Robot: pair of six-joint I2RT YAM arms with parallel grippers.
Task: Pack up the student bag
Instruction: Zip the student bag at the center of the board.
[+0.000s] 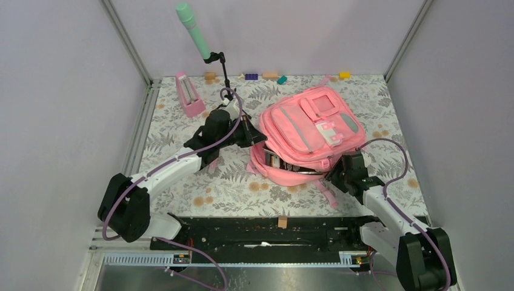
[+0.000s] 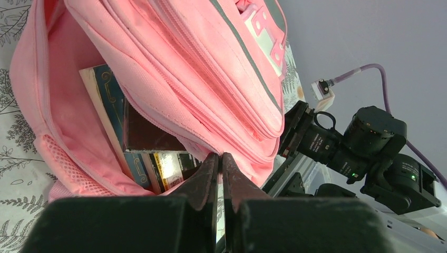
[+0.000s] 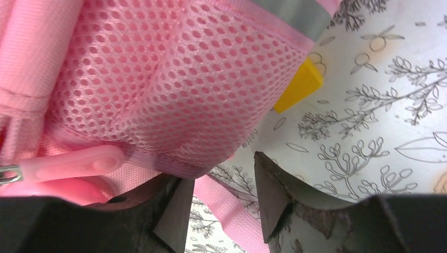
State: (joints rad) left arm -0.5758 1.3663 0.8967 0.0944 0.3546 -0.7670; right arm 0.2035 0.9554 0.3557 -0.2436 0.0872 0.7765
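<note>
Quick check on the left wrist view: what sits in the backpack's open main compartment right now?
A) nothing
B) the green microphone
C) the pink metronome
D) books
D: the left wrist view looks into the open mouth of the student bag, where several books show against the pink lining. The metronome and the microphone are outside the bag, at the far side of the table.

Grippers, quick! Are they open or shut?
Left gripper: shut, at the bag's opening.
Right gripper: open, beside the bag's mesh.
</note>
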